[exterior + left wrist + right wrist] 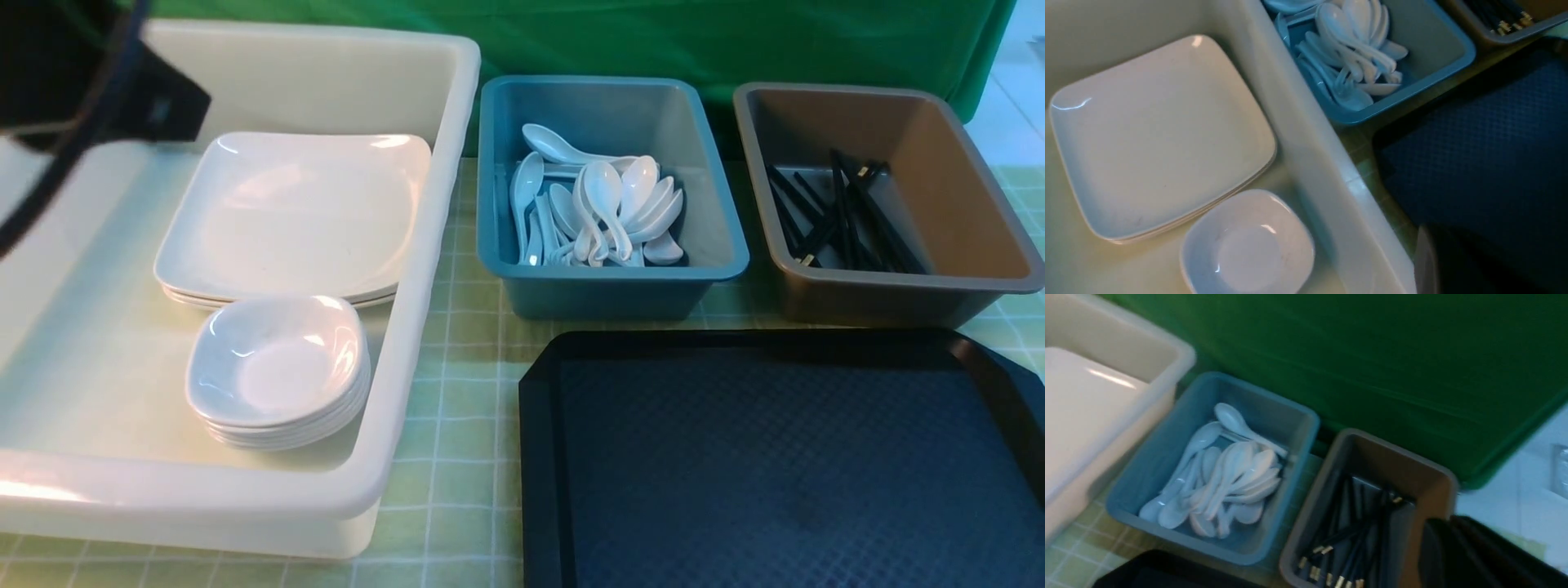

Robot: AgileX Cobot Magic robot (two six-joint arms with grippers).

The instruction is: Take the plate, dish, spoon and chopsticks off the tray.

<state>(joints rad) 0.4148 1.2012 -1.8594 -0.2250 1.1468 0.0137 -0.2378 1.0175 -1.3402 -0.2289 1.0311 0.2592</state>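
Hanging fully closed: left claw (1439, 245), right claw (1447, 535)

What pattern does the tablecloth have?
White grid lines over pale green; it shows best in the front view, between the white bin and tray.

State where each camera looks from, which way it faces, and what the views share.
Front: between the arms, facing forward over white tub, blue bin and tray; part of the left arm shows.
Left wrist: on the left arm, facing down into the tub; dark claw edge shows.
Right wrist: on the right arm, facing the bins and green cloth; dark claw part shows.
Both wrist views share the spoons.
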